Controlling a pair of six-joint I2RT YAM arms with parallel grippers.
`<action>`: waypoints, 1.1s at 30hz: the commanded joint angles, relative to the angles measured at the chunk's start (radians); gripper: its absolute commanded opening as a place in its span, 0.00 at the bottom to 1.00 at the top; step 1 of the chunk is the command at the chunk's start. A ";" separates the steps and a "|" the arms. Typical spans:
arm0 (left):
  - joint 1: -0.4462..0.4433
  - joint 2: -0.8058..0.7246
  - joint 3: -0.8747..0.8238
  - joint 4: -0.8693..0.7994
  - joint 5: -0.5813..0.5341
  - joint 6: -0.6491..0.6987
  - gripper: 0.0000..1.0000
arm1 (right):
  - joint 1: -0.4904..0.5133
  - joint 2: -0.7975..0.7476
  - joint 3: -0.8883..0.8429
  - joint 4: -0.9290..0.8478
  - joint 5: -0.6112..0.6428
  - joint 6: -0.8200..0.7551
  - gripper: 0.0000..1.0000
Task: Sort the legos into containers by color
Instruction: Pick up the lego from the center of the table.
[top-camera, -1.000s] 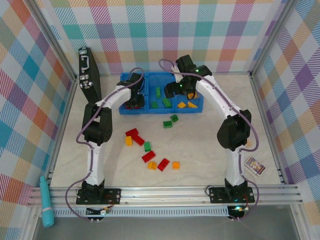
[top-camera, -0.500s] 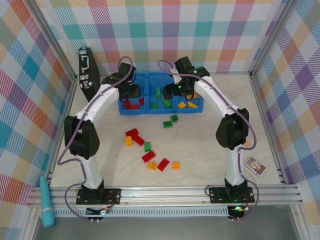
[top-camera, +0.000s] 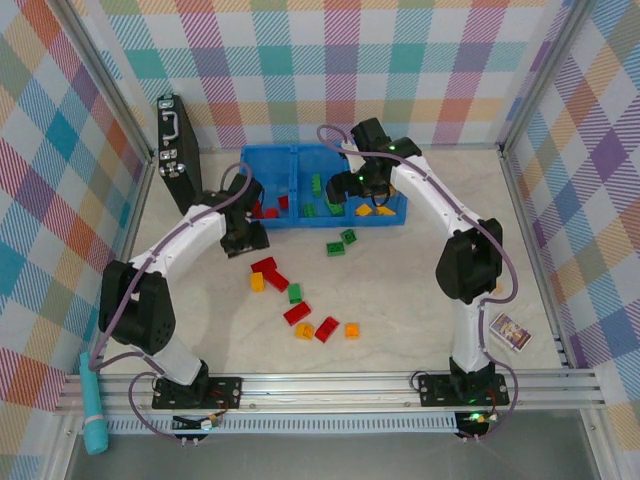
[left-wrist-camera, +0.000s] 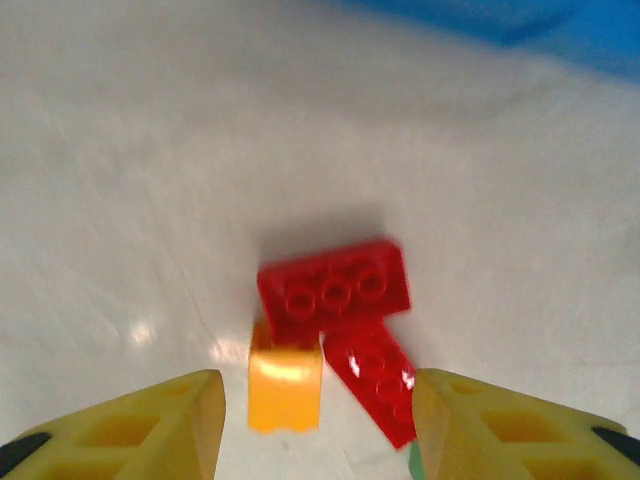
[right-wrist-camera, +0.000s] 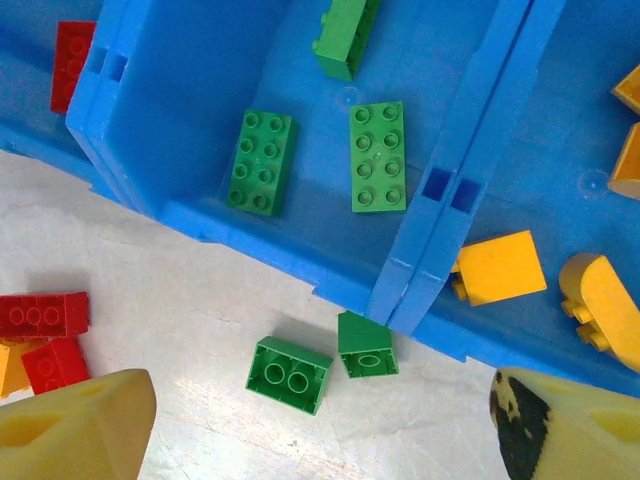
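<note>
Left gripper (left-wrist-camera: 318, 405) hovers low over the table, fingers (left-wrist-camera: 150, 425) moderately apart and holding nothing. Just ahead of it a red brick (left-wrist-camera: 335, 290) lies flat. A second red brick (left-wrist-camera: 375, 378) angles against its near edge, and an orange brick (left-wrist-camera: 285, 388) is tucked in beside, touching. From above, this gripper (top-camera: 243, 238) sits just in front of the blue tray (top-camera: 270, 152), by the left bin, where red pieces (top-camera: 265, 210) lie.

Over to the right gripper (right-wrist-camera: 320, 430): jaws spread wide, empty, hanging above the tray's front wall (right-wrist-camera: 280, 250). Beneath it, three green bricks (right-wrist-camera: 263, 162) rest in the middle bin and yellow-orange ones (right-wrist-camera: 497, 267) in the right bin. Two green strays (right-wrist-camera: 290, 375) sit on the table just outside the wall, close together. Further out, a loose scatter (top-camera: 297, 313) of red, green and orange bricks lies mid-table.
</note>
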 joint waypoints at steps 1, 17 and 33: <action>-0.018 -0.112 -0.118 0.071 0.150 -0.305 0.52 | 0.005 -0.059 0.017 -0.021 -0.022 -0.025 0.87; -0.221 -0.061 -0.160 0.134 0.016 -0.597 0.53 | 0.004 -0.186 -0.169 0.110 -0.051 -0.047 0.87; -0.229 0.107 -0.076 0.090 0.002 -0.531 0.53 | 0.003 -0.364 -0.398 0.247 0.042 -0.045 0.89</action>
